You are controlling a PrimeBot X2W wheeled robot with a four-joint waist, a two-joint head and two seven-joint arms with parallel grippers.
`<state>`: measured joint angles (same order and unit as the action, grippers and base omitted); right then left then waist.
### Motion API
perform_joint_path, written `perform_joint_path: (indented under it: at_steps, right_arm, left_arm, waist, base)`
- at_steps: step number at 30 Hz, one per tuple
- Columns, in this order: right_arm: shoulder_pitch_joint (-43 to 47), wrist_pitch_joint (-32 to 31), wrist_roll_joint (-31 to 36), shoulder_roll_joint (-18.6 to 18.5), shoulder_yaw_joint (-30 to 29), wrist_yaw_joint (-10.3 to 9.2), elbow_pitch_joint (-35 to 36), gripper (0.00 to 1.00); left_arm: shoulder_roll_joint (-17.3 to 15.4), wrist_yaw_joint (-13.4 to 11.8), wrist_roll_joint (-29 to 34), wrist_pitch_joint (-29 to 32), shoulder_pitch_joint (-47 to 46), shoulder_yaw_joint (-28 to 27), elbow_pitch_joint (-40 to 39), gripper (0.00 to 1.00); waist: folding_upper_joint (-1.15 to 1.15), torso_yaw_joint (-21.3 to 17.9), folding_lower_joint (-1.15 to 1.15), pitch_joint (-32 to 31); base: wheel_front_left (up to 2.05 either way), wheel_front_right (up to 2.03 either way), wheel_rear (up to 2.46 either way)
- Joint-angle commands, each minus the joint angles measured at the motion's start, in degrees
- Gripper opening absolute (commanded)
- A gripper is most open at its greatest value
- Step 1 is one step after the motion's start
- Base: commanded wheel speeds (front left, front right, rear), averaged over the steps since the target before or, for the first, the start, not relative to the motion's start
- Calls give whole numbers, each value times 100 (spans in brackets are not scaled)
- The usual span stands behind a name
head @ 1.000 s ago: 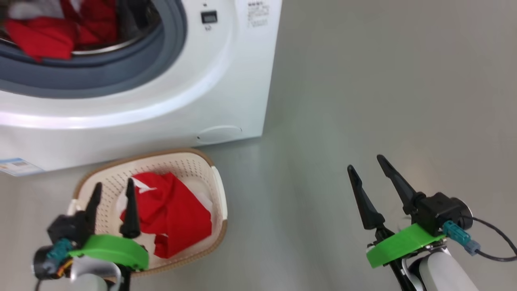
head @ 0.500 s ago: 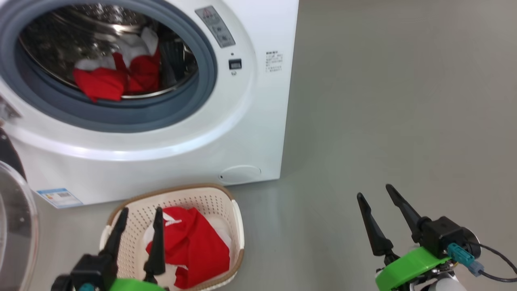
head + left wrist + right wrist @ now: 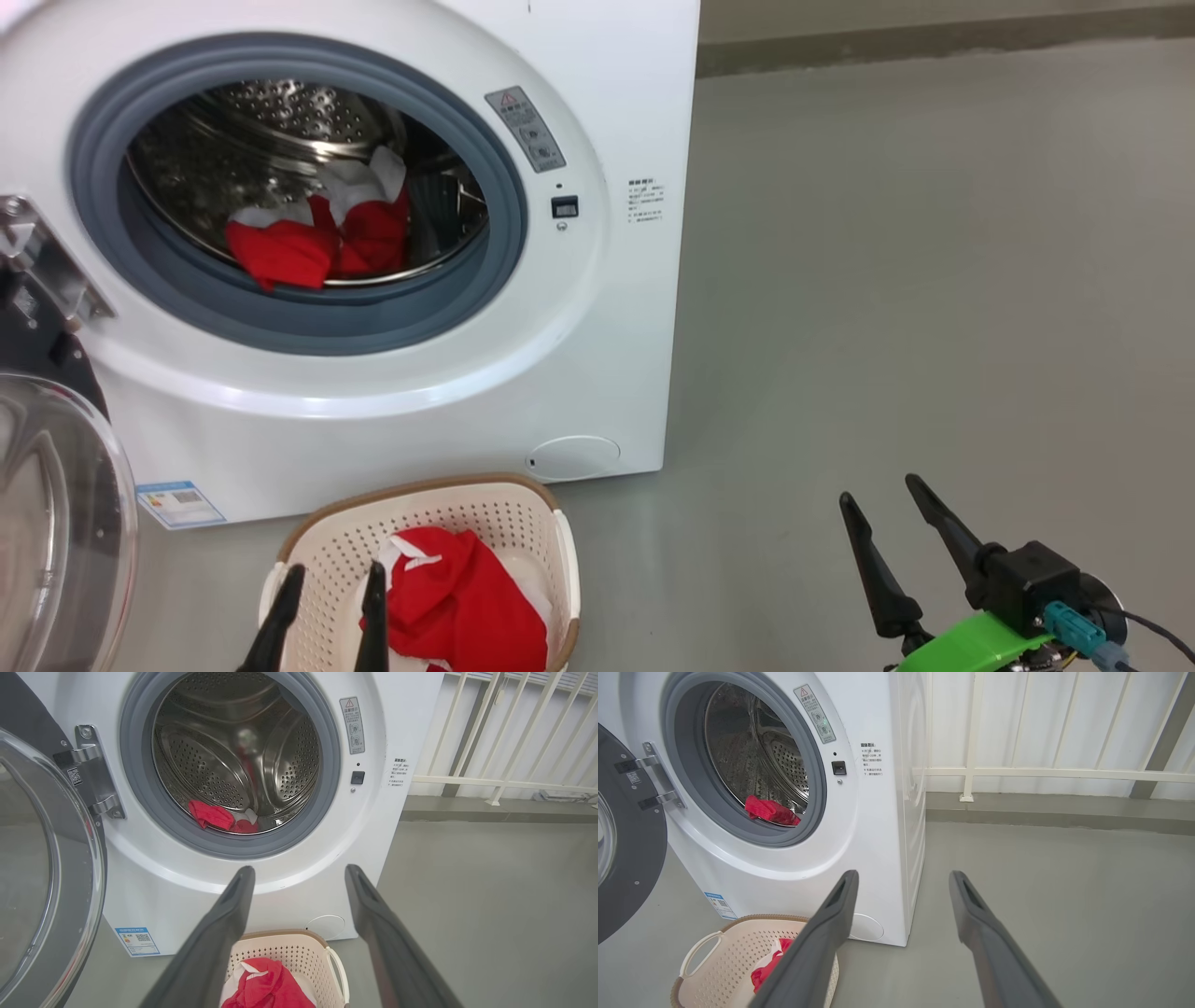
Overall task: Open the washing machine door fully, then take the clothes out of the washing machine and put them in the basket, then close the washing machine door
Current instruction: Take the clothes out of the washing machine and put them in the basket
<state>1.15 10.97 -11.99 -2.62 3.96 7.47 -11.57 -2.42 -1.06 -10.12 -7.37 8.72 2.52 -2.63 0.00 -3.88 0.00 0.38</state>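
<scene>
- The washer (image 3: 392, 411) stands on the grey floor (image 3: 934, 327), its round port uncovered and the steel drum in plain sight.
- The door (image 3: 65, 523) is swung wide open to the left of the port on a metal hinge (image 3: 42, 266). Its clear porthole shows at the left edge of the head view.
- Some clothes (image 3: 280, 257) lie in the drum: a red and white heap on the drum's bottom, close behind the grey seal.
- The basket (image 3: 504, 523) sits on the floor just in front of the washer's lower front, below the port.
- A red garment (image 3: 467, 607) with white parts lies crumpled inside the basket, towards its right side.
- The left fingers (image 3: 374, 607) are spread apart with nothing between them. They rise from the bottom edge of the head view in front of the basket's near left part, pointing towards the washer.
- The right fingers (image 3: 873, 569) are likewise spread and empty. They are over bare floor, well apart from the basket and to the right of the washer.
- In the wrist views a white railing (image 3: 1041, 772) runs behind the washer.
</scene>
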Motion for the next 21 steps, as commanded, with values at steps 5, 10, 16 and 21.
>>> perform_joint_path:
  at_steps: [5, 10, 16, 21]
  right_arm:
    - [29, -48, 90, -26, 75, 2, 217, 100]
    - [65, -76, 86, -26, 89, 2, 277, 100]
    - [64, -91, 72, -26, 111, 2, 310, 100]
    - [51, -97, 74, -26, 141, 2, 303, 100]
  left_arm:
    - [-53, -60, -22, 54, 77, -135, -276, 100]
    - [-54, -95, -69, 75, 142, -129, -317, 100]
    - [-62, -113, -90, 72, 141, -104, -295, 100]
    - [-68, -131, -135, 55, 132, -103, -270, 100]
  waist:
    - [0, 16, 0, -128]
    - [0, 6, 0, -131]
    - [0, -7, 0, -104]
    - [0, -34, 0, -93]
  base:
    - [0, 0, 0]
    - [0, 0, 0]
    - [0, 0, 0]
    - [0, 0, 0]
